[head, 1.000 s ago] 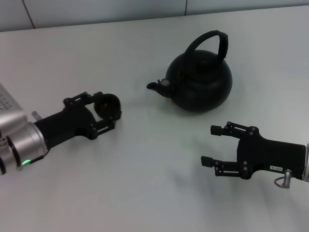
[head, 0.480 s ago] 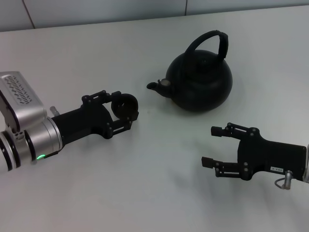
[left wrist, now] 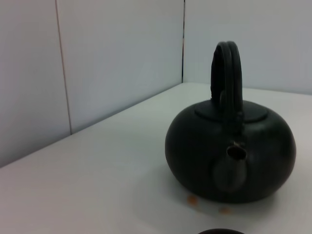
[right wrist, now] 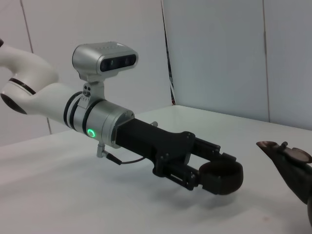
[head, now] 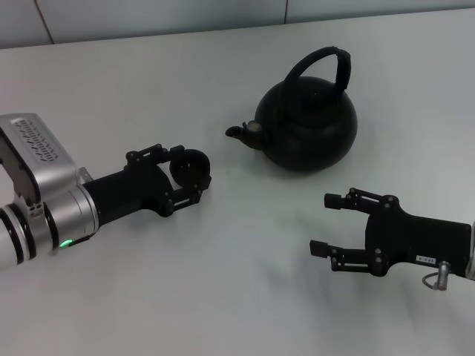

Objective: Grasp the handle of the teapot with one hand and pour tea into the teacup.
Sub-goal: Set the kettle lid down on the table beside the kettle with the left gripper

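on the white desk (head: pixel 223 297) the teapot (head: pixel 308 133) sits far back, handle (head: pixel 326 63) ungrasped. the right pincer (head: pixel 334 224) waits released nearby; the left pincer (head: pixel 194 174) is clenched on the teacup (head: pixel 191 167), which if parked too near the spout could get knocked.

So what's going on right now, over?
Left hand shut on teacup, near the teapot's spout. Right hand open, parked; handle untouched. Nothing between.
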